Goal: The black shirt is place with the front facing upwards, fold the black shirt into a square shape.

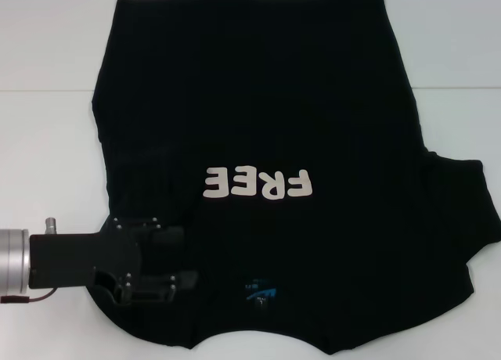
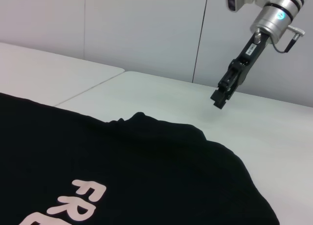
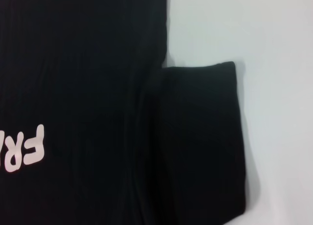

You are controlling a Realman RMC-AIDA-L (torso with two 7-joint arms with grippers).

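The black shirt (image 1: 274, 141) lies flat on the white table (image 1: 47, 141), lettering up, its right sleeve spread out. The left gripper (image 1: 145, 286) sits low over the near-left sleeve area; its jaws are spread. The right gripper (image 2: 222, 95) hangs clear; whether its jaws are spread cannot be told. A shallow pinch could slip, dragging the cloth askew.

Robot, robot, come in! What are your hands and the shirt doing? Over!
Left gripper low over the near left sleeve. Right gripper hovering above the white table, holding nothing. Large black cloth T-shirt flat, lettering up, right sleeve spread. Nothing in the way.
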